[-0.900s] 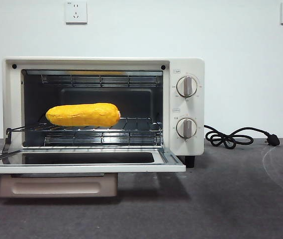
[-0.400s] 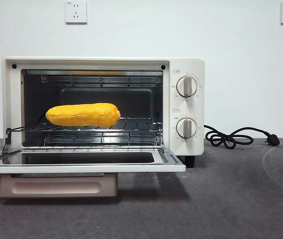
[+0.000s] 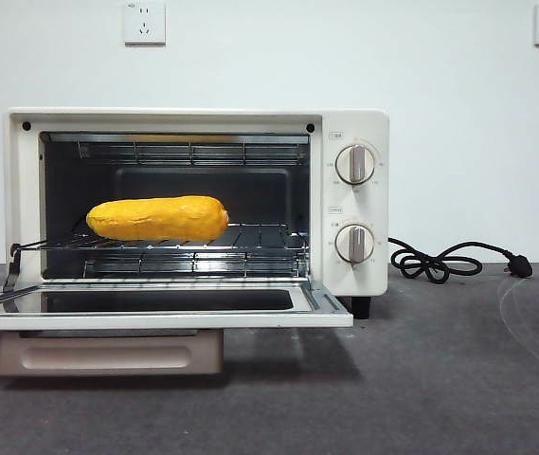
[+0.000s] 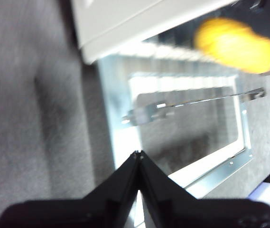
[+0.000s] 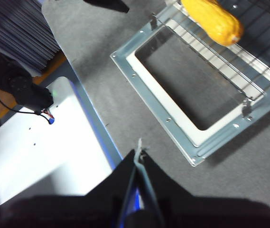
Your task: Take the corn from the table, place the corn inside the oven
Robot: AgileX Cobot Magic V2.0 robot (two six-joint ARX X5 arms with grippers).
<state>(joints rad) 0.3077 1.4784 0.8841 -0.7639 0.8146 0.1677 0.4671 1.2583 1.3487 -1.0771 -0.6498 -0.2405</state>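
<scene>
The yellow-orange corn (image 3: 158, 218) lies on the wire rack (image 3: 250, 242) inside the cream-white oven (image 3: 359, 204), toward its left side. The oven door (image 3: 155, 308) hangs open and flat over the table (image 3: 440, 379). The left wrist view, blurred, shows the corn (image 4: 235, 45) in the oven beyond the open door (image 4: 120, 137), with my left gripper (image 4: 138, 154) shut and empty above the door's edge. In the right wrist view my right gripper (image 5: 137, 153) is shut and empty, pulled back from the door (image 5: 172, 114) and the corn (image 5: 212, 21). No arm shows in the front view.
The oven's black cord (image 3: 449, 261) and plug lie on the table to the right of the oven. Two wall sockets (image 3: 145, 23) sit high on the white wall. A white panel (image 5: 35, 152) and a black arm base lie beyond the table's edge in the right wrist view.
</scene>
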